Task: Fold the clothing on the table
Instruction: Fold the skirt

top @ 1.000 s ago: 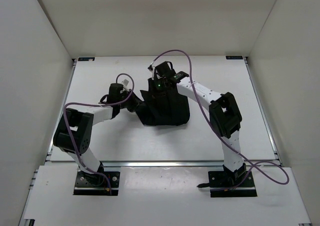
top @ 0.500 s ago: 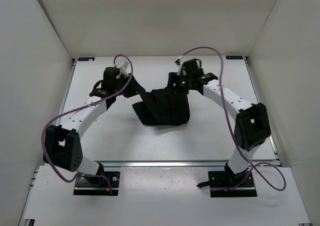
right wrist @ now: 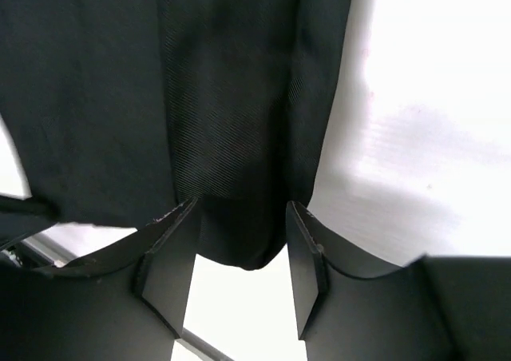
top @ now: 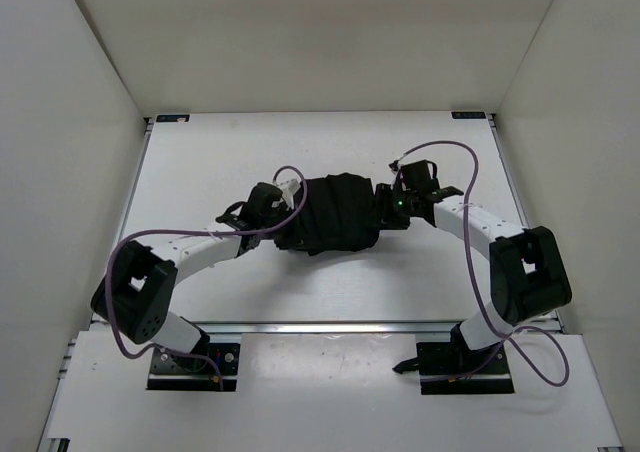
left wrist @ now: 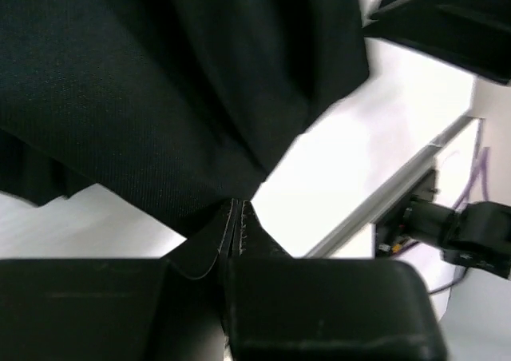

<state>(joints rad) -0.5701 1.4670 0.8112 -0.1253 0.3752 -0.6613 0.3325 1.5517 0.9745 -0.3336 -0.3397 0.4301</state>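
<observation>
Clothing (top: 335, 212) lies bunched at the middle of the desk (top: 200, 162), between both arms; a fold appears to be in hand; left jaws pressed together, pinching an edge of it; right jaws spread about a fold, not gripping; the next move likely calls for the right jaws to draw away.

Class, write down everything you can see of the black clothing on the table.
The clothing is plain black, thin, finely woven fabric, bunched into a compact creased bundle lying mid-table. The left claw is shut, pinching the bundle's left edge. The right claw stands open, with the right edge between its fingers.
</observation>
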